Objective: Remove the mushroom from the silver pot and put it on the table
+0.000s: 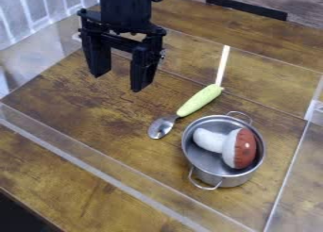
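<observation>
The mushroom (233,144), cream stem and reddish-brown cap, lies on its side inside the silver pot (202,160) at the lower right of the wooden table (76,123). My black gripper (120,75) hangs pointing down at the upper left, well away from the pot. Its two fingers stand apart, open, with nothing between them.
A yellow-green spoon handle (199,101) with a pale stick lies just behind the pot. The spoon's small metal bowl (161,127) rests to the pot's left. Clear acrylic walls (127,184) edge the tabletop at the front and sides.
</observation>
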Motion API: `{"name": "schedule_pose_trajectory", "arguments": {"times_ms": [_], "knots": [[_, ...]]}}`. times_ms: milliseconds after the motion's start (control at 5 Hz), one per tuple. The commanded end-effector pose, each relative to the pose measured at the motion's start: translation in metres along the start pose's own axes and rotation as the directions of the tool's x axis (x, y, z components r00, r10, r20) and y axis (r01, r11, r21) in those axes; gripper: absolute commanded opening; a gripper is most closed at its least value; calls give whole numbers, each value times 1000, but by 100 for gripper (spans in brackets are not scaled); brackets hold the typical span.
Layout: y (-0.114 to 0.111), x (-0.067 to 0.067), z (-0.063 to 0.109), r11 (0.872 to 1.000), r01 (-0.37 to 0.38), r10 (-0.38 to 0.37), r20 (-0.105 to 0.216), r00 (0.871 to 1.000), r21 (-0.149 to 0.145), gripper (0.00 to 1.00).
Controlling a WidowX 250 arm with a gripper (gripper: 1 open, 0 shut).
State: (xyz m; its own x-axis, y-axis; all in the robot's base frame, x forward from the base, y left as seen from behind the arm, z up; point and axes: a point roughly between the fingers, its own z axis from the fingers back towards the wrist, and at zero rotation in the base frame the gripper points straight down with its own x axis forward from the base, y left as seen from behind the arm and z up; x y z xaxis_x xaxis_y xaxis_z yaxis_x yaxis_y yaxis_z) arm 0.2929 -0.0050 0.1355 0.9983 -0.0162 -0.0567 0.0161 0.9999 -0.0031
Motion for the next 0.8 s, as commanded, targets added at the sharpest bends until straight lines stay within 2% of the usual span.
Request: {"name": "schedule_pose_trajectory", "arguments": {"times_ms": [0,200,400,600], "knots": [[-6,6,-5,999,52,-52,-32,998,-2,100],[-29,6,2,995,96,-96,-27,995,-7,100],[-67,9,12,987,162,-162,4,987,1,100],[-107,15,9,973,230,-230,29,973,8,100]]}}
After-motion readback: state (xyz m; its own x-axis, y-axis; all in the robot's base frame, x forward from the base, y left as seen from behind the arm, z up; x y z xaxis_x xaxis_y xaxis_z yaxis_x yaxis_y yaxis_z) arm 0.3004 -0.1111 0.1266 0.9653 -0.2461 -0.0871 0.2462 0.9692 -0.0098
